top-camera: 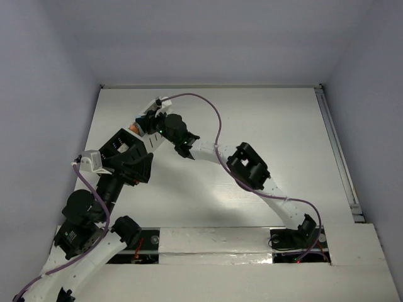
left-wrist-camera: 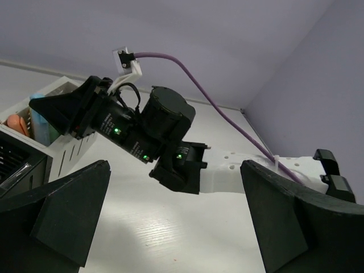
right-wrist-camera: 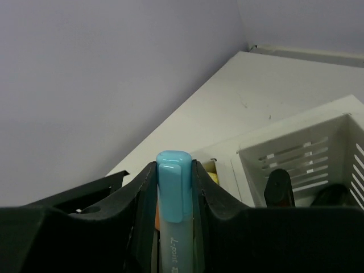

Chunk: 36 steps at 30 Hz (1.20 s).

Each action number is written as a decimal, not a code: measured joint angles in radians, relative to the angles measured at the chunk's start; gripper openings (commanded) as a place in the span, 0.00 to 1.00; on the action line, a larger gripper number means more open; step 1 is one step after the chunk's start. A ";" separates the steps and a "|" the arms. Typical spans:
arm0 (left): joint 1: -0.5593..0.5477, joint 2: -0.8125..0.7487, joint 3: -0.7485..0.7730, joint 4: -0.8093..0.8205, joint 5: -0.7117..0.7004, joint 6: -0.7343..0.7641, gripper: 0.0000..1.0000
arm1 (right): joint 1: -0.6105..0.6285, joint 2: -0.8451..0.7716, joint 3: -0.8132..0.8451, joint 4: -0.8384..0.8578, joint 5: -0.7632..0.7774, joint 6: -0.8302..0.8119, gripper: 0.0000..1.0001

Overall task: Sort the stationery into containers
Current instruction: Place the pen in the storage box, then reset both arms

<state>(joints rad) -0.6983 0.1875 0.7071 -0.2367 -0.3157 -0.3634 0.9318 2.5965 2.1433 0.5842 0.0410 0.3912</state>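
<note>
Pale-blue highlighter point(right-wrist-camera: 174, 193) stands clamped in the right jaws at lower centre, near the white slatted container point(right-wrist-camera: 296, 151) (black pieces point(right-wrist-camera: 278, 187) already inside). Left jaws gape empty. Sorting looks partly done; this piece still needs dropping.

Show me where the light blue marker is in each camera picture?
Top external: not visible; the right gripper that holds it sits upper left.
Left wrist: far left, a blue end at that gripper's tip, probably the blue marker.
Right wrist: blue marker bottom centre, upright, clamped between the fingers.
Shared landmark: the right gripper in all three; the white container in both wrist views.
</note>
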 measured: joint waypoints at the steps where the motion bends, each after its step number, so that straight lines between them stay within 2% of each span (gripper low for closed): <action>1: 0.002 0.000 0.000 0.000 -0.001 0.000 0.99 | 0.000 -0.019 -0.032 0.010 -0.001 -0.005 0.44; 3: 0.007 0.000 0.000 0.000 -0.004 0.000 0.99 | 0.002 -0.061 -0.089 0.013 -0.006 -0.018 0.56; 4: 0.007 0.000 0.000 0.000 -0.006 0.000 0.99 | 0.006 -0.086 -0.115 0.014 -0.008 -0.026 0.65; 7: 0.011 0.000 0.000 0.000 -0.016 0.000 0.99 | 0.020 -0.149 -0.150 0.006 -0.019 -0.049 0.79; 8: 0.011 0.000 0.000 -0.001 -0.023 0.000 0.99 | 0.026 -0.174 -0.156 0.007 -0.027 -0.051 0.90; 10: 0.016 0.000 0.000 -0.001 -0.034 -0.001 0.99 | 0.033 -0.225 -0.171 0.003 -0.042 -0.061 0.98; 14: 0.020 0.000 0.000 -0.002 -0.051 -0.002 0.99 | 0.043 -0.354 -0.240 -0.012 -0.061 -0.064 1.00; 19: 0.020 0.007 0.000 -0.014 -0.061 -0.009 0.99 | 0.044 -0.606 -0.539 0.008 -0.034 -0.078 1.00; 24: 0.020 0.031 0.000 -0.014 -0.058 -0.013 0.99 | 0.043 -0.895 -0.945 0.028 0.063 -0.076 1.00; 28: 0.020 0.040 0.000 -0.013 -0.048 -0.013 0.99 | 0.043 -1.110 -1.192 0.019 0.165 -0.054 1.00; 32: 0.020 0.041 0.000 -0.004 -0.031 -0.013 0.99 | 0.043 -1.363 -1.366 -0.015 0.280 -0.027 1.00; 36: 0.020 0.053 0.023 -0.005 -0.026 -0.013 0.99 | 0.043 -1.624 -1.463 -0.043 0.366 -0.013 1.00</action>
<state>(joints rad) -0.6785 0.2405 0.7300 -0.2417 -0.3412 -0.3763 0.9749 0.9730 0.6800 0.5411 0.4068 0.3786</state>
